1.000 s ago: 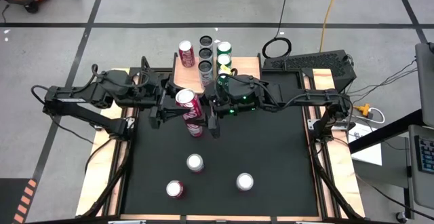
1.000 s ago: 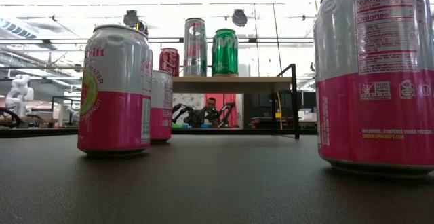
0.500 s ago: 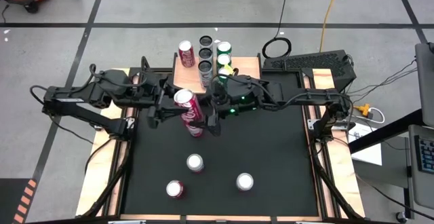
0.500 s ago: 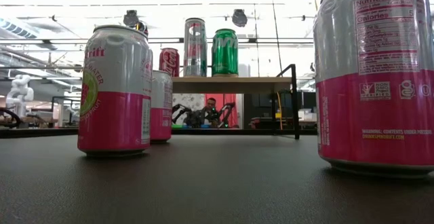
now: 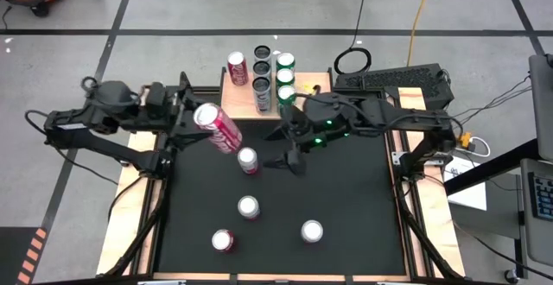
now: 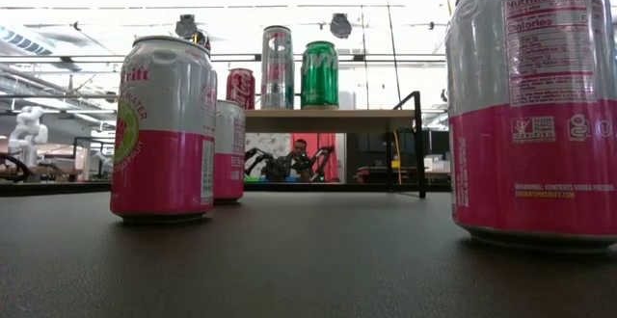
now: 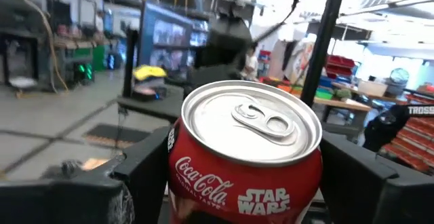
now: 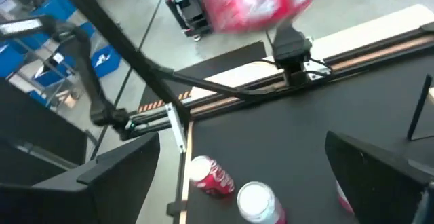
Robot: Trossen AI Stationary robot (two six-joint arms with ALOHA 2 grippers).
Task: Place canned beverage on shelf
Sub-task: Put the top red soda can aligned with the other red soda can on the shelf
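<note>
Our left fingers [image 7: 244, 183] are closed on the sides of a red Coca-Cola can [image 5: 216, 127], which we hold tilted in the air above the surface's left side, short of the shelf [image 5: 238, 97]. Our right fingers [image 5: 289, 151] stand spread wide and empty, just right of a pink can [image 5: 248, 160] upright near the middle of the surface.

We judge the task partly done. The shelf at the far edge already carries a red can, three dark-topped ones and several green ones in rows, with bare board at its near left. The held can has yet to be carried there, stood upright and let go.

Three more cans stand toward the near edge of the black surface [image 5: 346, 199]. Around it lie grey floor, cables, a keyboard [image 5: 406, 81] and, across the room, shelving and a seated person [image 6: 301, 149].
</note>
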